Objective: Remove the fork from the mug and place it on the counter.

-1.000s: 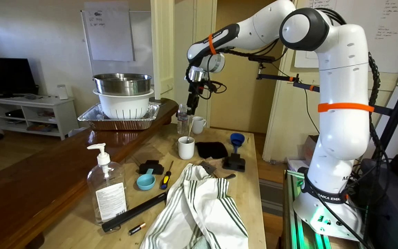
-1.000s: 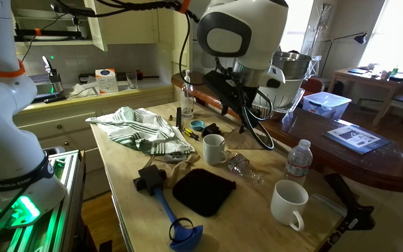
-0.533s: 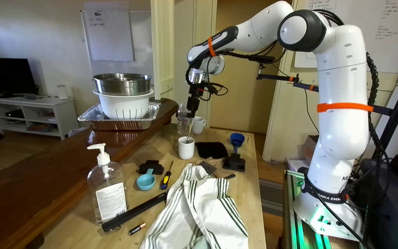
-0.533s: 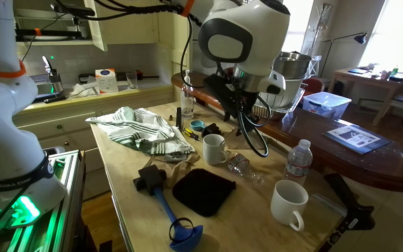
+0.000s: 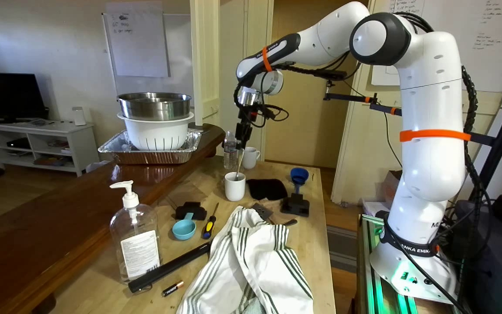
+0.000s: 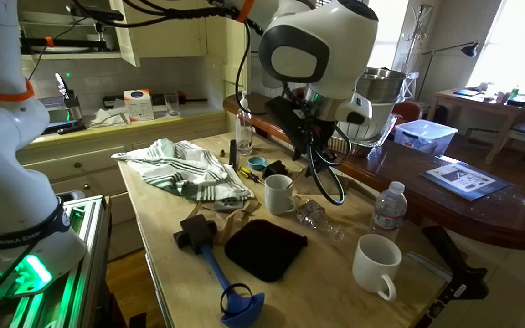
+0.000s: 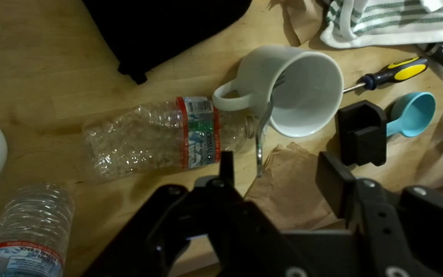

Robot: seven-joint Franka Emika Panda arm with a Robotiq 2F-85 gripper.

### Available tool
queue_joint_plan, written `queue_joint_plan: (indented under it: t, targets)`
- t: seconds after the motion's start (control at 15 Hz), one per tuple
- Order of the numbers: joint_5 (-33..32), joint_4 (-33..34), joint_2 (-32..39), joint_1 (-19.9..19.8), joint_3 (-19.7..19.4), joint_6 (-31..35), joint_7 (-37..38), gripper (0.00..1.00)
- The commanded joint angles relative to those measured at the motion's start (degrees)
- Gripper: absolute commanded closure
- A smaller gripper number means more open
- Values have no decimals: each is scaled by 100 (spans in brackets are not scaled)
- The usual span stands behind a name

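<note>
In an exterior view the mug (image 5: 235, 188) stands on the counter (image 5: 314, 244); above it, at twelve o'clock, the gripper (image 5: 240, 145) points down, and the arm (image 5: 429, 109) climbs from there toward two, then drops toward six. In the wrist view the fingers (image 7: 335, 182) stand wide apart, holding nothing, the handle of the fork (image 7: 259, 148) showing between them, tines in the mug. Since a second ago the gripper has sunk slightly; mug and fork match.

in an exterior view, the gripper (image 5: 241, 145) is hanging by the top of the fork (image 5: 239, 165); the fork is leaning out of a white mug (image 5: 235, 190); the mug is standing on the counter (image 5: 314, 231); a striped towel (image 5: 249, 257) is lying in the foreground.
</note>
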Motion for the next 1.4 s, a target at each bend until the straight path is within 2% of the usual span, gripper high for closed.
queue_joint_plan:
  t: [0.0,0.2,0.6,0.67,0.73,0.8,0.87,0.93,1.0,1.07,1.13,1.33]
  targets:
    - [79,105,98,-88,92,46,90,40]
    - [78,110,103,-92,99,48,100,40]
    - [93,99,107,-123,97,27,152,56]
    - [90,94,106,-128,96,29,159,54]
    - [88,89,108,-134,96,26,173,59]
    - [78,88,111,-136,96,27,184,59]
    - [80,88,114,-140,99,30,189,67]
    - [81,89,120,-145,102,33,186,68]
    - [82,91,124,-148,104,35,183,75]
    - [87,94,127,-150,107,28,180,72]
    - [90,95,128,-150,111,20,178,76]
    - [162,94,111,-158,145,-11,153,78]
